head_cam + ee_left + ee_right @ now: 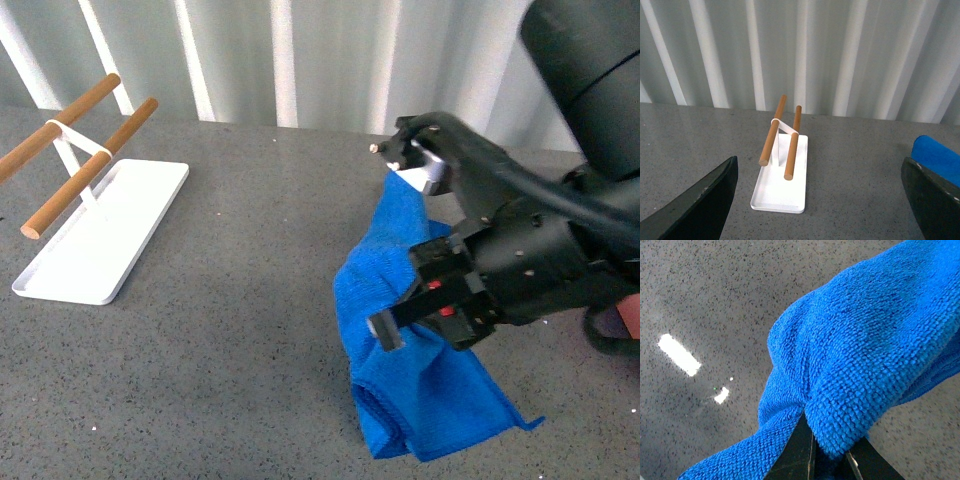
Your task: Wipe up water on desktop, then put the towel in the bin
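Observation:
The blue towel (430, 400) hangs bunched over the dark grey speckled desktop (220, 330), its lower end resting on the surface at the front right. My right gripper (398, 318) is shut on the towel. In the right wrist view the fingertips (800, 450) pinch a thick fold of the towel (865, 350) above the desktop (715, 290). My left gripper (820, 210) is open and empty, low over the desktop, with the towel's edge (940, 155) beside one finger. A sliver of salmon pink (630, 318), perhaps the bin, shows behind the right arm.
A flat white tray with two wooden rails (100, 240) stands at the far left; it also shows ahead of the left gripper (780, 185). A corrugated white wall runs along the back. Bright glints (677, 355) lie on the desktop under the towel.

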Controlling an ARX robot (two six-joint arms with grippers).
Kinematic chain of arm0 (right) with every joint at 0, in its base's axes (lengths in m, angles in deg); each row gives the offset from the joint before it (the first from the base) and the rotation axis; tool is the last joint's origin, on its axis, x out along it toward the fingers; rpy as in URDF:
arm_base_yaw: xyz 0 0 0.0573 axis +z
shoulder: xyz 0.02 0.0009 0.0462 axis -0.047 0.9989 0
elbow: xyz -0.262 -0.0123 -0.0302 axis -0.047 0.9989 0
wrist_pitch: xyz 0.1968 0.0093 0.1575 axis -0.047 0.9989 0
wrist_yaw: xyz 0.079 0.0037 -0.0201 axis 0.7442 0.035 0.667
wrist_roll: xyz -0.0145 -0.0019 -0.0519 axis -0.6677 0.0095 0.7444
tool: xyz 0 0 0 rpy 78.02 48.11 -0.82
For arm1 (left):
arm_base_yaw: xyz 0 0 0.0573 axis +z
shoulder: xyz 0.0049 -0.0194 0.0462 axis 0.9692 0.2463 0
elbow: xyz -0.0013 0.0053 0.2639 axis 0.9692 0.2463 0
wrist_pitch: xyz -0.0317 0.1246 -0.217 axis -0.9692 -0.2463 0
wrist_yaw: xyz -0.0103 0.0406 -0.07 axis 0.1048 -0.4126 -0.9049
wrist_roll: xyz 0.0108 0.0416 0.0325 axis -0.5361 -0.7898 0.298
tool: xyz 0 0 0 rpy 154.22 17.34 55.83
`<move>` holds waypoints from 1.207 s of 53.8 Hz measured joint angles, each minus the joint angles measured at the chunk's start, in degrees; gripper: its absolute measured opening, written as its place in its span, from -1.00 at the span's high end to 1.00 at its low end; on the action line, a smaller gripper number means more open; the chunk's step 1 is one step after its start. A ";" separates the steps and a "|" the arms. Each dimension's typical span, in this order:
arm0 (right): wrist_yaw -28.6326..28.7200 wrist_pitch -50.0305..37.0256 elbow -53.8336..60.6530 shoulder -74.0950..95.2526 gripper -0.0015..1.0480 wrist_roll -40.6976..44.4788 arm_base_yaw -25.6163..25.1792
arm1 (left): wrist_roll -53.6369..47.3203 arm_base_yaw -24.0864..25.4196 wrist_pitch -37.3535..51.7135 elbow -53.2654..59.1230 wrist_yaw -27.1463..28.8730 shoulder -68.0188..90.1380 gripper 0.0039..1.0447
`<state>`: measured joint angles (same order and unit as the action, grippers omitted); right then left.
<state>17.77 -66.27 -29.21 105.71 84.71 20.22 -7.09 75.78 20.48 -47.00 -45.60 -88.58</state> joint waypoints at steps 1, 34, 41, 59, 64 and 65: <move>0.09 0.50 0.42 -0.85 0.91 0.63 -0.52 | 0.00 0.00 0.00 0.00 0.00 0.00 -0.88; -4.87 2.73 -4.52 -2.91 0.91 12.87 -20.00 | 0.00 0.00 0.00 0.00 0.00 0.00 -0.88; -6.47 2.51 -9.68 -2.71 0.91 13.64 -20.55 | 0.02 0.00 0.00 0.00 0.00 0.00 -0.88; -4.96 4.02 -22.49 -7.61 0.91 11.61 -23.96 | 0.00 0.00 -0.02 0.00 0.00 0.00 -0.88; -2.23 5.05 -24.06 -13.97 0.91 10.19 -26.62 | 0.02 0.00 -0.02 0.00 0.02 0.00 -0.88; -1.79 5.18 -24.20 -15.02 0.91 9.99 -27.17 | 0.02 0.00 -0.02 0.00 0.00 0.00 -0.88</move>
<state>15.97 -61.09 -53.41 90.69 94.70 -6.95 -7.07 75.78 20.46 -47.00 -45.60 -88.58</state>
